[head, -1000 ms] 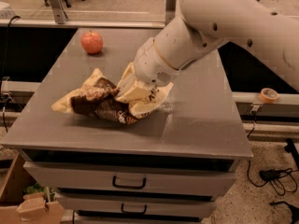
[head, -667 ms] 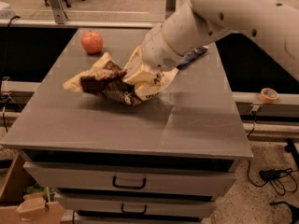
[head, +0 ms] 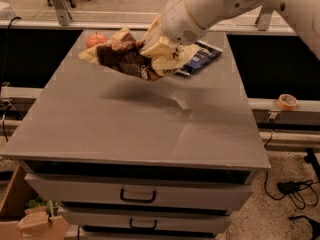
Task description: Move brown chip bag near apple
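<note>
Camera view looked down on a grey cabinet top (head: 140,129), flat and matte, with a soft sheen toward its right half. The white arm (head: 225,4) came in from the upper right, and its gripper (head: 162,46) was clamped on the cream-yellow right end of the brown chip bag (head: 127,59), much of the claw buried in the crumpled foil. The bag hung clear of the surface over the far half of the top, tilted with its left end reaching toward the apple (head: 96,39), and a blurred dark shadow (head: 135,91) lay on the grey beneath it. The apple sat on the far left corner of the top, partly hidden behind the bag's left end; whether the two touched could not be told. A dark blue bag (head: 200,56) lay flat on the far right part of the top, just behind the gripper.

Below the front edge were two drawers, each with a dark pull handle (head: 137,196). A roll of tape (head: 287,101) rested on a ledge to the right of the cabinet, and black cables (head: 295,189) trailed over the speckled floor (head: 280,219) below it. A cardboard box (head: 35,224) stood at the lower left. Behind the cabinet ran a pale rail (head: 50,25), with a metal post (head: 59,4) on the floor beyond it.
</note>
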`<state>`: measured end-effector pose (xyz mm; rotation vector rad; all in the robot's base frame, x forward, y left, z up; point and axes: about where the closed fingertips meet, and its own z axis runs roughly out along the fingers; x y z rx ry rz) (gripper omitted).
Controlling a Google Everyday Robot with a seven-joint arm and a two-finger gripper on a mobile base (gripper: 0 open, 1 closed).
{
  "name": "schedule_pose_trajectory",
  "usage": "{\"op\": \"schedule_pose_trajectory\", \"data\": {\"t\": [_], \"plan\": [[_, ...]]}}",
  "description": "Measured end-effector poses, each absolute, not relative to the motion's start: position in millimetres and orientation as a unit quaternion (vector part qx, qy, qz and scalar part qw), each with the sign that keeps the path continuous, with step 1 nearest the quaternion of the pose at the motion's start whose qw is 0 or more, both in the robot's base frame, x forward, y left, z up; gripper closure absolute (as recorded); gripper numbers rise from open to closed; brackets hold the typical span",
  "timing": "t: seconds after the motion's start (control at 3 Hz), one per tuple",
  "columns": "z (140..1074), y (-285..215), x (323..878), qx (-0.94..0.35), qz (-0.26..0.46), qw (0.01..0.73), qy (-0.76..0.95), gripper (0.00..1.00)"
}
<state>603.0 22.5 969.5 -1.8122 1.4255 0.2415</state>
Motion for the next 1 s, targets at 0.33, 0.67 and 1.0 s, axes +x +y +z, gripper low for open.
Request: {"op": "schedule_pose_trajectory", "data": {"t": [0.33,0.67,1.0], "plan": [[967.8,23.0,602.6,-0.717,0.096,0.399,0.564,1.0],[978.1,17.2,635.6,-0.708,0.061,0.421,0.564,1.0],[982.2,17.0,685.7,-0.69,0.031,0.442,0.572,1.0]]}}
